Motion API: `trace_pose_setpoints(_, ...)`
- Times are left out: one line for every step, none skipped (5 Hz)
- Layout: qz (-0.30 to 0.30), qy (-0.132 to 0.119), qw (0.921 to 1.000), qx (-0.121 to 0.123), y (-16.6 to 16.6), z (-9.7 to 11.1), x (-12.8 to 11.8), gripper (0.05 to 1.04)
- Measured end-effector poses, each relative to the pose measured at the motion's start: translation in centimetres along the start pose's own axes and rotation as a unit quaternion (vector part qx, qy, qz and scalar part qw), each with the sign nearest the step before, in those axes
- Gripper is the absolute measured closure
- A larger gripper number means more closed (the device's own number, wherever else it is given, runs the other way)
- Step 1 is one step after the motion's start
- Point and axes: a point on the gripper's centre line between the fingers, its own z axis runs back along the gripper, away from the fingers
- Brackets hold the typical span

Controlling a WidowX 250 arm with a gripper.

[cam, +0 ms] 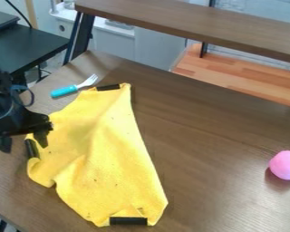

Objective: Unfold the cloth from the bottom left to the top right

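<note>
the yellow cloth (105,149) lies on the brown table (214,136), in the left and middle part of the view, creased and partly bunched. its long axis runs from the top of the view down towards the bottom, slanting slightly right as it descends. the upper end is narrow and points up the view, beside the fork (74,87); the right edge runs nearly straight down to the lower right corner, while the left side bulges out in uneven folds. black strips mark it at the upper end, at the left side and along the bottom end.

the black gripper (23,141) is at the left edge of the view, over the cloth's left side, near the strip there. its two fingers are spread well apart, with nothing seen clamped between them.

the fork's turquoise handle points lower left, its tines upper right. a pink egg-shaped thing (285,165) sits well apart, near the right edge of the view.
</note>
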Motion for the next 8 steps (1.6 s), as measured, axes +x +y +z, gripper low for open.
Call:
trace_pose_setpoints(-0.001,-0.007,1.0000,-0.001,0.2,-0.9,-0.4,0.165)
trace_pose_setpoints(0.010,-0.011,0.9999,0.004,0.4,-1.6,-0.5,0.446)
trace_pose_setpoints(0.018,-0.005,0.9998,0.010,0.6,-2.2,-0.8,0.719)
trace_pose_setpoints(0.026,-0.005,0.9996,0.013,0.7,-2.2,-0.8,0.926)
trace_pose_setpoints(0.025,0.009,0.9996,0.005,0.4,-1.8,-1.0,1.017)
trace_pose_setpoints(0.039,-0.001,0.9991,-0.015,-0.4,0.6,0.4,1.030)
trace_pose_setpoints(0.048,-0.002,0.9985,-0.025,-2.3,2.6,1.5,1.031)
trace_pose_setpoints(0.049,-0.003,0.9984,-0.027,-4.7,3.8,2.1,1.031)
